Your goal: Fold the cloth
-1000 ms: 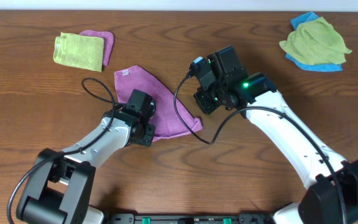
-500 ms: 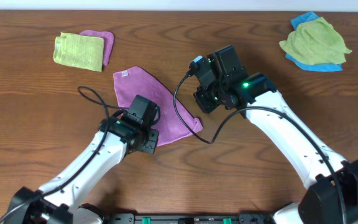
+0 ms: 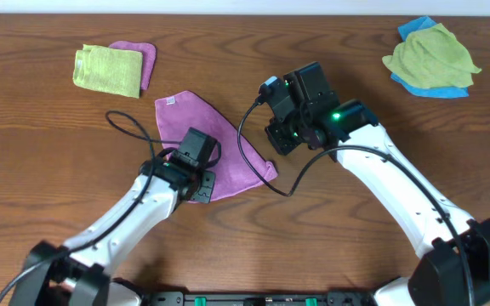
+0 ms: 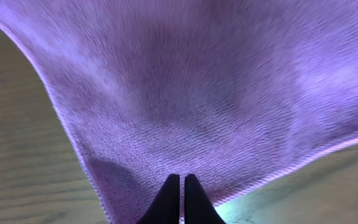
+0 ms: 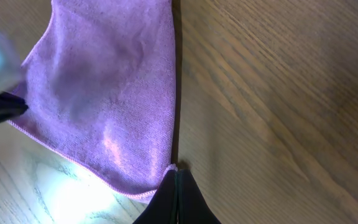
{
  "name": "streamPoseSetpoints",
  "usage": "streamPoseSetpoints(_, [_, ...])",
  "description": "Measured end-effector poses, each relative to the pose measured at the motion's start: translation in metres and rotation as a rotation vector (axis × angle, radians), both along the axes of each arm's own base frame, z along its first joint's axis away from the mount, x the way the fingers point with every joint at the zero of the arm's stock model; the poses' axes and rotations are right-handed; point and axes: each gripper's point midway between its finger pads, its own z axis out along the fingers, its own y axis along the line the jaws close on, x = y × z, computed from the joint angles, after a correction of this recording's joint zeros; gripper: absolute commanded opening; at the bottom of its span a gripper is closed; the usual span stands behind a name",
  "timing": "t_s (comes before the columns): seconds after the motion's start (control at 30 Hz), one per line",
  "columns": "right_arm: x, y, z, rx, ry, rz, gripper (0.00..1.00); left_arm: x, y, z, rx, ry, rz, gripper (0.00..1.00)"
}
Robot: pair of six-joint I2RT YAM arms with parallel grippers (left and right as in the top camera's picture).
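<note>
The cloth (image 3: 207, 136) is lilac and fuzzy, lying spread in the middle of the table with a white label (image 3: 170, 99) at its far corner. My left gripper (image 3: 196, 185) is at the cloth's near corner. In the left wrist view its fingertips (image 4: 178, 182) are shut just above the cloth (image 4: 216, 93), which stretches away from them. My right gripper (image 3: 275, 157) is high above the table near the cloth's right corner. The right wrist view shows it (image 5: 176, 169) shut above that corner of the cloth (image 5: 110, 93), with bare wood to the right.
A lime-green cloth (image 3: 107, 70) lies folded on a pink-purple one (image 3: 141, 58) at the back left. Another green cloth (image 3: 432, 55) sits on a blue one (image 3: 415, 30) at the back right. A black cable (image 3: 249, 157) loops over the lilac cloth's right part.
My left gripper has risen a little over the cloth's near corner. The right arm has not moved.
</note>
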Motion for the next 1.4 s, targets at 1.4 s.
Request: streamPoseSetpoints(1.4, [0.010,-0.035,-0.005,-0.054,0.009,-0.049,0.02,-0.049,0.031,-0.040,0.140,0.213,0.047,0.06])
